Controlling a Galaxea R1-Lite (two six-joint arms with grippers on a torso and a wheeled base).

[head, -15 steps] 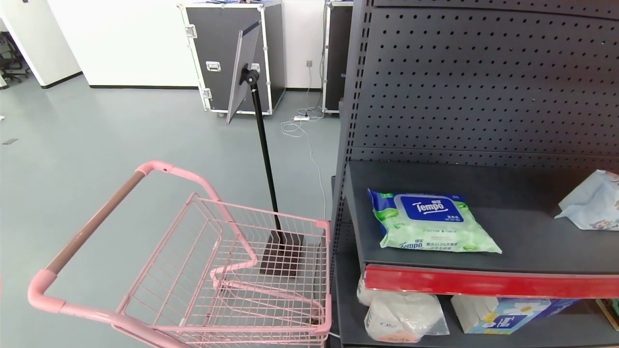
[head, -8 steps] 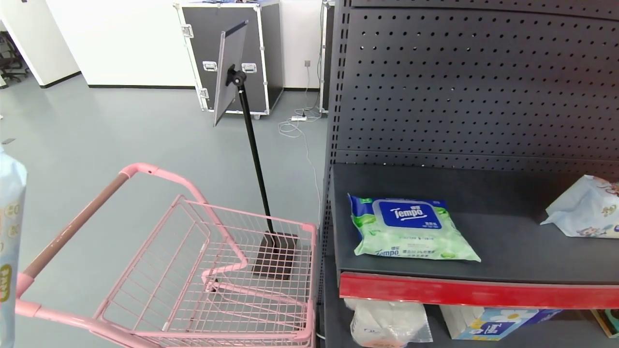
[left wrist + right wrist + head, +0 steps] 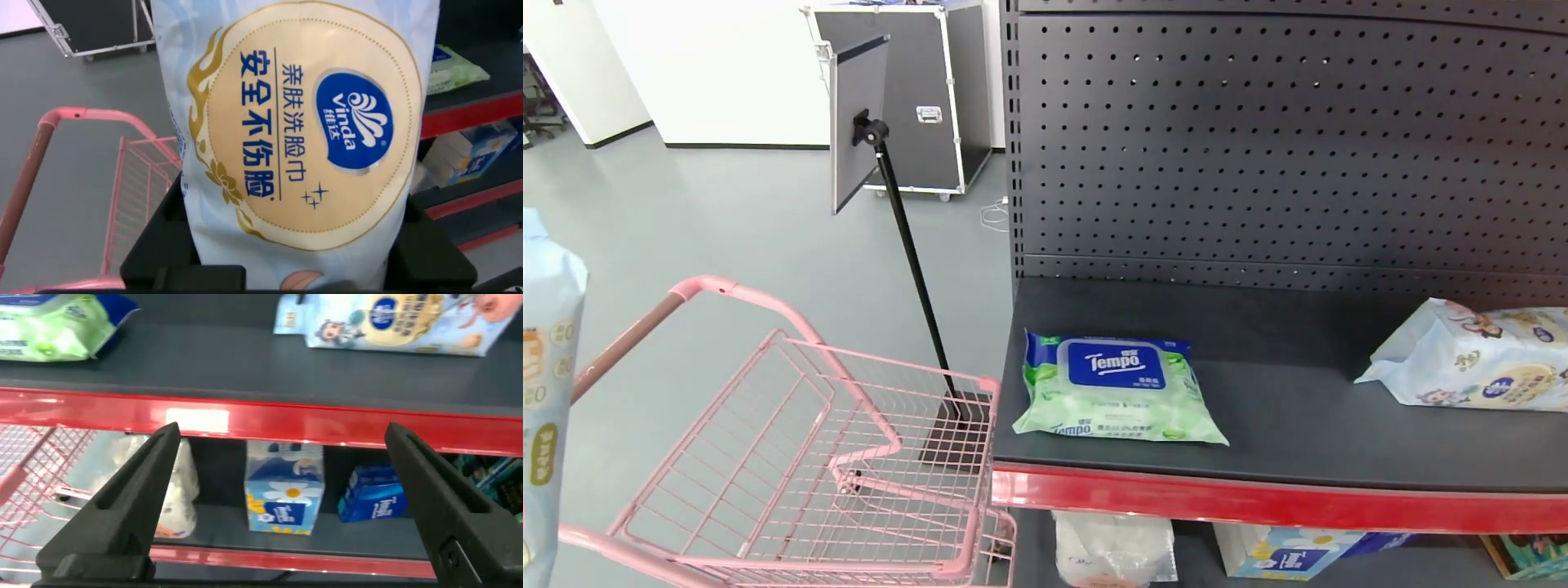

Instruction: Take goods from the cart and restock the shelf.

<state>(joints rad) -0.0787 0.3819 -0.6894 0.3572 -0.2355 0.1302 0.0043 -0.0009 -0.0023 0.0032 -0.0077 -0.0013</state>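
The left gripper point(image 3: 294, 241) had its jaws clamped on the upright face-towel pack point(image 3: 302, 122), the right gripper point(image 3: 282, 433) held its jaws apart facing the shelf point(image 3: 204, 376), so the pack looked to want lifting clear over the red lip point(image 3: 327, 420) onto bare board beside the wet wipes point(image 3: 1115, 396).

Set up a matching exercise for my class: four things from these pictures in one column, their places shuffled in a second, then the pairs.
1 green wipes pack
2 pale blue pack
3 pink cart
4 flowered tissue box

a on the floor, left of the shelf
b in the left pincer
c below the shelf's red strip
d flat on the shelf, above the red strip

Pairs: 1-d, 2-b, 3-a, 4-c
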